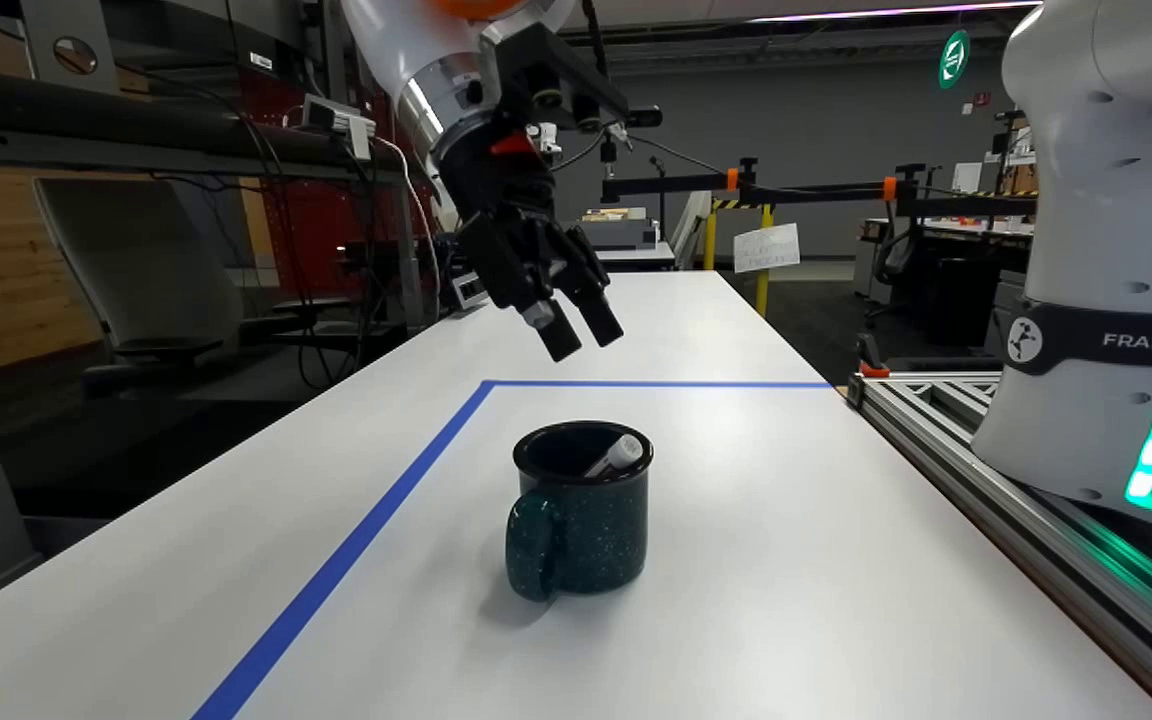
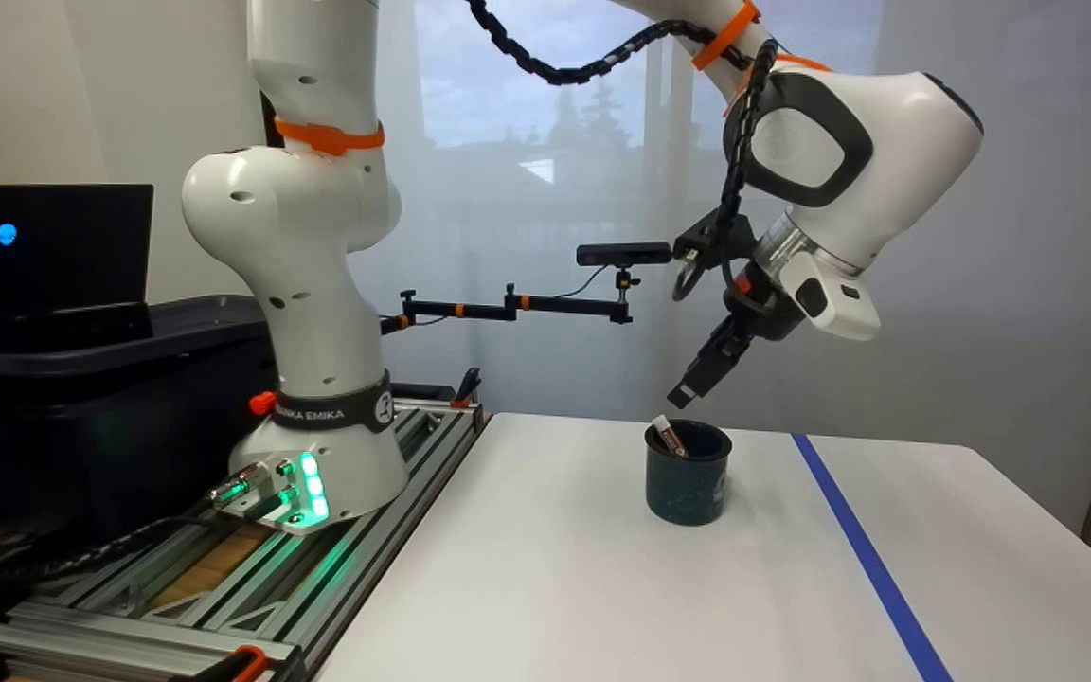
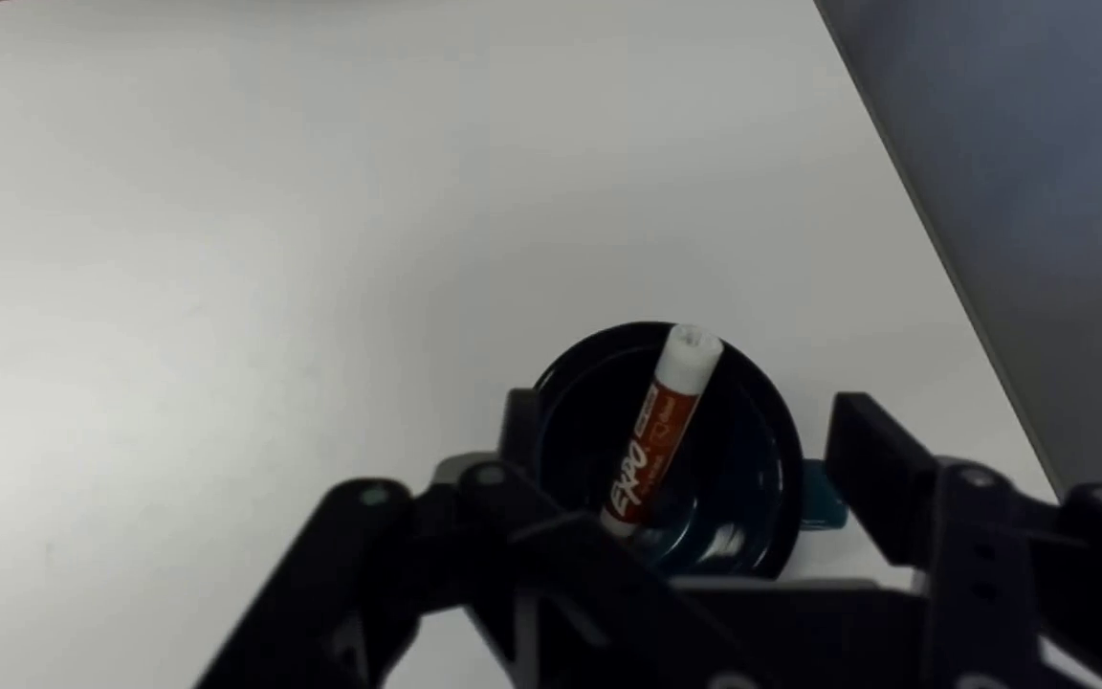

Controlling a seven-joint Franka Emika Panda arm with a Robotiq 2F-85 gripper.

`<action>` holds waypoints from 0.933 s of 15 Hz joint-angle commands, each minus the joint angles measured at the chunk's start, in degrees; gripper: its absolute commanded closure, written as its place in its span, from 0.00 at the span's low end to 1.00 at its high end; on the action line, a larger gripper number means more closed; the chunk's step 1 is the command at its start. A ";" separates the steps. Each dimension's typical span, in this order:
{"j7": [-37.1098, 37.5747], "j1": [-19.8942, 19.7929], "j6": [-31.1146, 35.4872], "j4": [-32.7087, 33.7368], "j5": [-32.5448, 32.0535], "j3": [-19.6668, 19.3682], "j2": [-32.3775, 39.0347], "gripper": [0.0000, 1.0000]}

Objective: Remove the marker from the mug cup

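Observation:
The dark teal mug cup point(image 1: 598, 540) stands upright on the white table, and it also shows in an exterior view point(image 2: 686, 494) and in the wrist view point(image 3: 783, 450). The marker point(image 3: 658, 431) leans inside the mug. It has a white cap and a red-brown label, and its capped end rests at the rim. That end shows in both exterior views point(image 1: 622, 454) point(image 2: 668, 435). My gripper point(image 1: 584, 338) is open and empty, tilted, above the mug's mouth and apart from it point(image 2: 682, 395). In the wrist view the fingers point(image 3: 691, 431) frame the mug; the left finger linkage hides part of its near rim.
Blue tape point(image 1: 376, 530) runs along the white table point(image 2: 527, 568) on the mug's handle side and also crosses behind it. The robot base point(image 2: 318, 464) stands on a metal frame point(image 1: 976, 480) at the table's edge. A camera arm point(image 2: 470, 311) stands at the back.

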 commanded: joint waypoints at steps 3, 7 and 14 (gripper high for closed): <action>0.68 0.35 3.20 0.02 1.83 0.56 2.92 0.57; 1.63 0.54 5.32 0.00 3.59 1.09 4.71 0.56; 3.10 0.93 8.30 -0.17 6.86 1.96 6.96 0.65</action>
